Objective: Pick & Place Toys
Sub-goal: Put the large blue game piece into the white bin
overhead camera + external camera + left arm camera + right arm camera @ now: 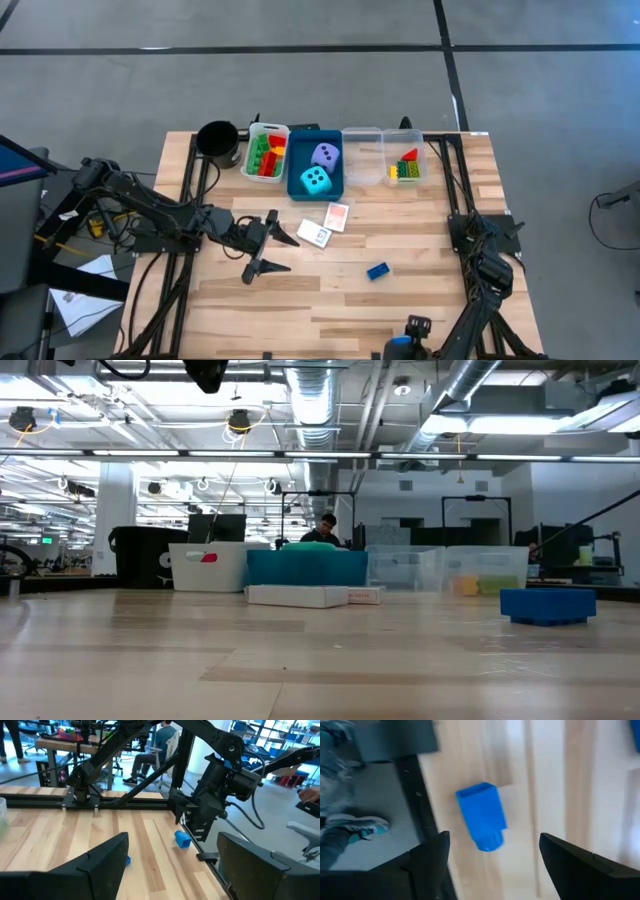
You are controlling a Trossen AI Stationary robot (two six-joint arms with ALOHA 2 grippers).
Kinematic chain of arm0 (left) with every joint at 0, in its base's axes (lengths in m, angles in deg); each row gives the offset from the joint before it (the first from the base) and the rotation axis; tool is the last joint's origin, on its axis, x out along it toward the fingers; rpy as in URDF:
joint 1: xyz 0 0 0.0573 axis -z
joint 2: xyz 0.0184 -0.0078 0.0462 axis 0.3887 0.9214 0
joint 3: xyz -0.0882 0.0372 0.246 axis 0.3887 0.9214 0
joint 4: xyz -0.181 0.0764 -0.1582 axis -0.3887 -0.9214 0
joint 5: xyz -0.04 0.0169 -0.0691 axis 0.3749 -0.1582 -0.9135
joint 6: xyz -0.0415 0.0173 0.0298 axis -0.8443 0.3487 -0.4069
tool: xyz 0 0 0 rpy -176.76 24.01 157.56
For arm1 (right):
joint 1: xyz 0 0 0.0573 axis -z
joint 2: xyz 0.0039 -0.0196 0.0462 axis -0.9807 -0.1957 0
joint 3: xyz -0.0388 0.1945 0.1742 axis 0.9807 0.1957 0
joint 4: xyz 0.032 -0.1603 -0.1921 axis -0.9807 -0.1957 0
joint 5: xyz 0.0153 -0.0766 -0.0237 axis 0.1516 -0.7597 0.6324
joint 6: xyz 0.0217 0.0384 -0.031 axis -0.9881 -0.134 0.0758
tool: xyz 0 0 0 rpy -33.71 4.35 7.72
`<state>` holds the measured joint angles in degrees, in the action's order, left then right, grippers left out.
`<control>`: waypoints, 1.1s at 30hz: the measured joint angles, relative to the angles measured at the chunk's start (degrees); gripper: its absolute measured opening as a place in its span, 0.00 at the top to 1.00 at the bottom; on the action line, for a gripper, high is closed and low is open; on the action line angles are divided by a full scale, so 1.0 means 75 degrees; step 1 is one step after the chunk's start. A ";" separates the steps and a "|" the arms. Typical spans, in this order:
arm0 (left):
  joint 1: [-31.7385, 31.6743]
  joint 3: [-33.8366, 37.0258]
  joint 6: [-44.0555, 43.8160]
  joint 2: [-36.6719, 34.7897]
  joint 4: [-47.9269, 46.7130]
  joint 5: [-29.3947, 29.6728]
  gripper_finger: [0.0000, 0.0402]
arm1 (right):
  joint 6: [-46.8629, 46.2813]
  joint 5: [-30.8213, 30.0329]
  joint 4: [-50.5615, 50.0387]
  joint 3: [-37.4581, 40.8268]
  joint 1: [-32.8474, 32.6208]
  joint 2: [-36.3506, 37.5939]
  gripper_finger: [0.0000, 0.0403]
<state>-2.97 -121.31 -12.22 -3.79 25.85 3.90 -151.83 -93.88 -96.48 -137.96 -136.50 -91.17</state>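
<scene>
My left gripper (268,247) is open and empty over the table's left middle, pointing toward the right edge. Two card packs (338,216) (315,235) lie flat just beyond it. A blue brick (377,270) lies farther right; it also shows in the left wrist view (182,839). The cyan die (316,181) and lavender die (325,154) sit in the blue tray (300,160). My right gripper (405,340) is open at the near edge. In the right wrist view a blue piece (482,815) lies on the table ahead of its fingers, untouched.
A white tray (252,135) holds several bricks. One clear tray (362,155) and another with bricks (404,165) stand at the far edge, and a black cup (217,140) at far left. Bare wood lies across the near half. A person (325,528) sits in the room behind.
</scene>
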 joint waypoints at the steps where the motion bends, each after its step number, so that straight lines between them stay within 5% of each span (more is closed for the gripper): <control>1: 0.0000 0.0000 -0.0049 0.0000 -0.0007 -0.0003 0.26 | 0.0002 0.0000 -0.0077 0.0000 0.0000 0.0000 0.25; 33: 0.0055 0.0003 -0.0078 0.0000 -0.0044 -0.0029 0.26 | 0.0419 0.0493 0.1981 0.1384 0.0408 0.0006 0.31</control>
<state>-2.56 -121.29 -12.80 -3.79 25.52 3.68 -148.69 -90.18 -81.62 -127.58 -133.44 -91.12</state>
